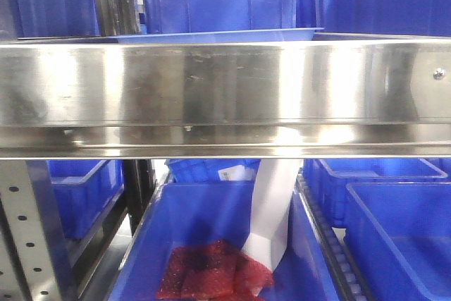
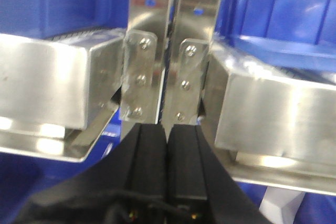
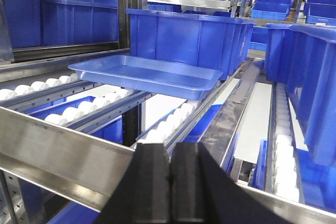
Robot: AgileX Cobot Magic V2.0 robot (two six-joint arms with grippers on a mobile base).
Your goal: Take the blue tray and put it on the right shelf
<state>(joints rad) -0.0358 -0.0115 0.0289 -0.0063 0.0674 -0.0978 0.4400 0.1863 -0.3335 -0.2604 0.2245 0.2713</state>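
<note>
The blue tray rests on the right shelf's white rollers, just before a deep blue bin. Both the left claw and the right claw are pressed together, pinching nothing.

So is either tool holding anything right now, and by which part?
Nothing. The left tool and right tool are shut on nothing; the blue tray sits untouched on the rollers.

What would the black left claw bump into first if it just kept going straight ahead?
Probably the pair of shiny steel uprights with bolted plates: they stand straight ahead of the shut left gripper. How far off they are is unclear.
</note>
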